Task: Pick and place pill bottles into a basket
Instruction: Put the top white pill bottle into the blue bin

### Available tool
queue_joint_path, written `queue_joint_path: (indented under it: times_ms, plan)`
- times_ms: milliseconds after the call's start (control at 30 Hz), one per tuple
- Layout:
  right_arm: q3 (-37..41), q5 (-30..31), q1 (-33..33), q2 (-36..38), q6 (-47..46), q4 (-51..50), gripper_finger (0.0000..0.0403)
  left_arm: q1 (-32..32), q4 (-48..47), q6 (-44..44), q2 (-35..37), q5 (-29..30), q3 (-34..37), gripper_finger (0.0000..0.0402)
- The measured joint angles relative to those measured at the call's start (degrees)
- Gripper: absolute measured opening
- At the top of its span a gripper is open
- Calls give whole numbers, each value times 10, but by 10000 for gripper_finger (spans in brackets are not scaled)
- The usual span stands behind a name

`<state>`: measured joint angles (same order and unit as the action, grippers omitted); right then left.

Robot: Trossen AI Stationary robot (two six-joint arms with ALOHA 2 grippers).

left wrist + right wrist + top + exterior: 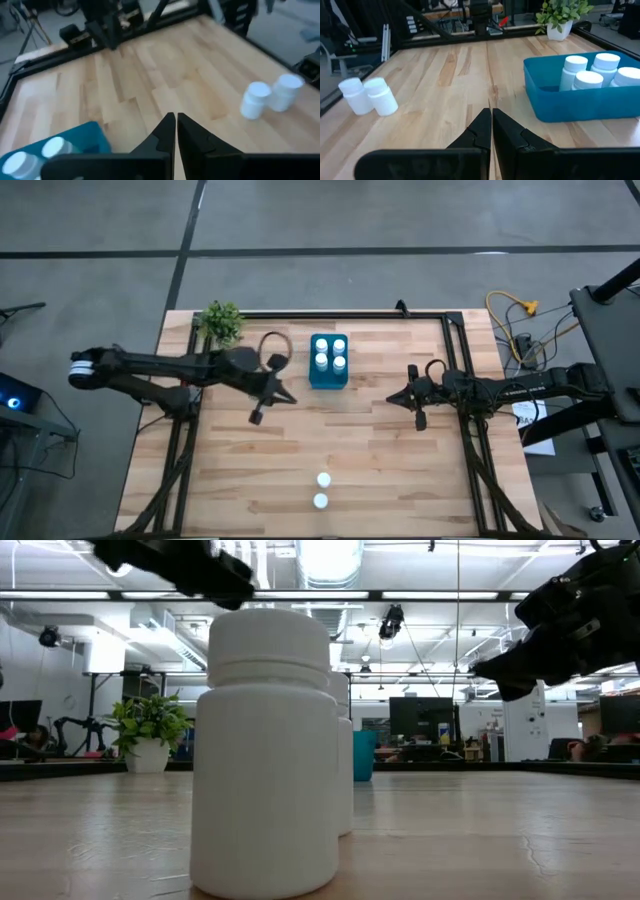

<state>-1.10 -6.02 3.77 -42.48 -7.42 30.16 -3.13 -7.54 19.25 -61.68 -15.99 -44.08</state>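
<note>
From above, the pale plank table (330,440) carries a rectangular teal-blue basket (328,379) near the middle of its far edge, with four white-capped pill bottles (330,354) standing inside. Two more bottles (321,490) stand close together near the near edge, well apart from the basket, with bare wood between. The left gripper (258,415) hangs just beside the basket's left wall, empty; the right gripper (419,420) hangs toward the right edge, also empty. A small leafy plant (221,322) sits at the far left corner. At table height, one smooth cylindrical bottle with a ribbed cap (268,750) fills the foreground, the second (343,755) directly behind it, the basket (364,755) far beyond. In the left wrist view, the dark fingers (192,135) are clenched tip to tip over bare wood, gripping nothing; the basket (92,137) lies close by. In the right wrist view, the fingers (505,131) are likewise pressed together, empty, with the basket (580,106) near and the loose pair (369,95) well apart.
</note>
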Motion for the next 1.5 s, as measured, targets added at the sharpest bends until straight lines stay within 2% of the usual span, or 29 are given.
queue_joint_path:
  times_ms: [167,267,567,633,800,967,1100,1267,1500]
  plan:
    - [0,-1,0,1,-4,29,9,30,119,-40,64,0,99,1]
    - [0,-2,0,0,-7,58,9,49,156,-60,82,0,137,1]
    - [-42,-5,-14,-1,-21,47,9,125,269,-69,48,3,184,1]
    - [-54,-5,-22,-3,-14,37,9,142,274,-66,37,24,187,1]
    - [-71,-5,-45,-30,-11,30,9,173,271,-69,19,118,205,1]
    - [-84,-5,-64,-75,1,31,9,187,271,-76,10,165,213,1]
    - [-92,-5,-77,-110,10,35,9,187,274,-85,17,173,221,1]
    - [-96,-4,-99,-151,13,75,9,190,358,-80,29,176,261,1]
    - [-97,2,-113,-183,50,140,9,190,399,-84,81,178,323,1]
